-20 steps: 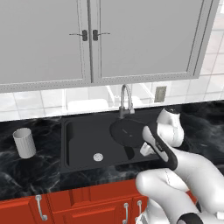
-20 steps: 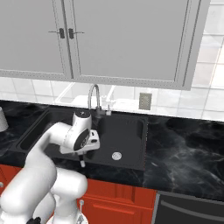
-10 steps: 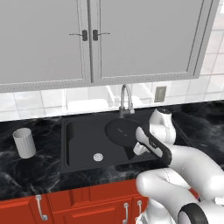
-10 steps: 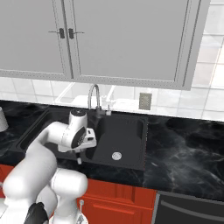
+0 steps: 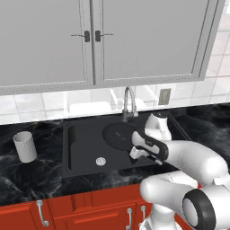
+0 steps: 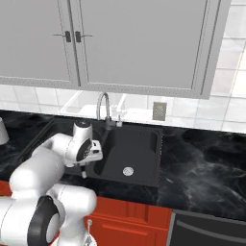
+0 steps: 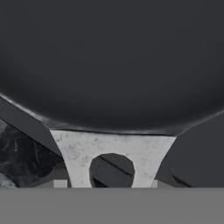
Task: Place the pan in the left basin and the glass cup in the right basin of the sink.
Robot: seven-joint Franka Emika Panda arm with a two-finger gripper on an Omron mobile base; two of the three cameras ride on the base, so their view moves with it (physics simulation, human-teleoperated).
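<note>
You had a black marbled surface (image 5: 31, 179) running wall to wall, with red cabinet fronts (image 5: 90, 209) and silver handles below it. Above hung grey wall cabinets (image 5: 90, 40) with small dark pulls at the door seam. White tiles (image 6: 230, 110) backed the wall, carrying a grey outlet plate (image 6: 159, 111). At lower right you saw a dark appliance front (image 6: 206, 230).

One pan (image 5: 119, 135), one glass cup (image 5: 25, 147), two basins
</note>
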